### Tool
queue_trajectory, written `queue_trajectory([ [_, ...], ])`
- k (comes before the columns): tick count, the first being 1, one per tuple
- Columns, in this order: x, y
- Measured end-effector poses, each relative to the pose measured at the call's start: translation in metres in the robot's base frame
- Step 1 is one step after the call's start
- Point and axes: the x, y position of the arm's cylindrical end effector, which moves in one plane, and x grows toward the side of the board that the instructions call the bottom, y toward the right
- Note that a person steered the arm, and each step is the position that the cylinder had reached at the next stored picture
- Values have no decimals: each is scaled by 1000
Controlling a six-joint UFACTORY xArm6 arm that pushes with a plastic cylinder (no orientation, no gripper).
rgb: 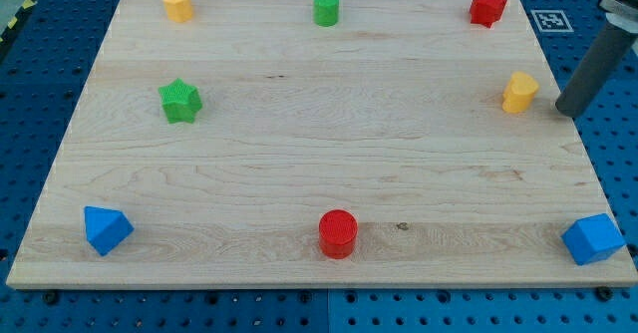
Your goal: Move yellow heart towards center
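Holding nothing, my tip (566, 111) — a bare rod — sits just beside the yellow heart (518, 92), view's right.

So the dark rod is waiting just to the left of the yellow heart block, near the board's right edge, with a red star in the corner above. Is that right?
Not quite. In the camera view my tip stands to the view's right of the yellow heart, not its left, with a small gap between them. The rest holds: the heart sits near the board's right edge, and the red star is in the top right corner.

You're looking at a lab bench. A wooden board (319, 144) lies on a blue perforated table (40, 84). A printed marker tag (550, 20) sits just beyond the board's top-right corner.
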Motion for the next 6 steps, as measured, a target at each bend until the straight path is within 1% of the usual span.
queue_trajectory([
  [1,-4,-1],
  [2,-8,-23],
  [3,-8,-24],
  [4,-25,-25],
  [5,-32,-28],
  [6,-31,-28],
])
